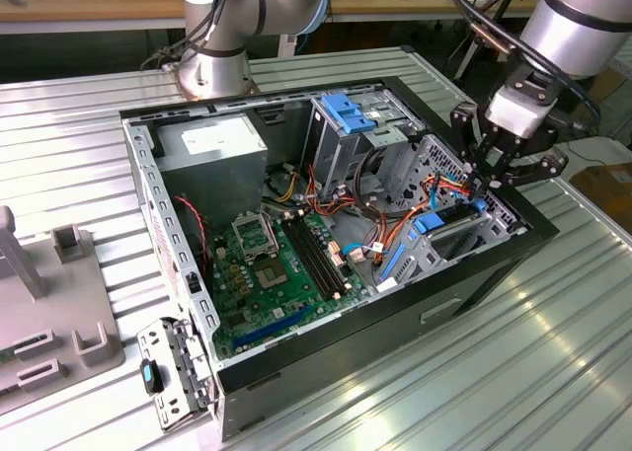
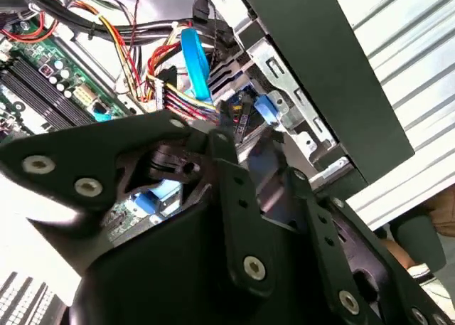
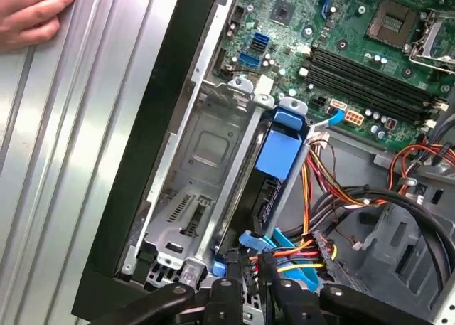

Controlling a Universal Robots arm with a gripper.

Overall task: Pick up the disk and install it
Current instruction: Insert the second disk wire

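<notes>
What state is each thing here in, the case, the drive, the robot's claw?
Computer case: lying on its side, side panel off.
Disk: standing on edge in the drive bay, blue rails showing.
Gripper: poised right over the disk's end.
Memory slots: empty.
Hand: resting on the table.

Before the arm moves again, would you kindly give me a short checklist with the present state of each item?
1. Disk sits in the drive bay by the case's front wall: ok.
2. Disk fully seated: cannot tell.
3. Gripper is right above the bay: ok.
4. Grip state: part open.
5. Cables clear of the gripper: not ok, a bundle lies right by it.
6. Workspace free of people: not ok, a hand rests on the table beside the case.
</notes>
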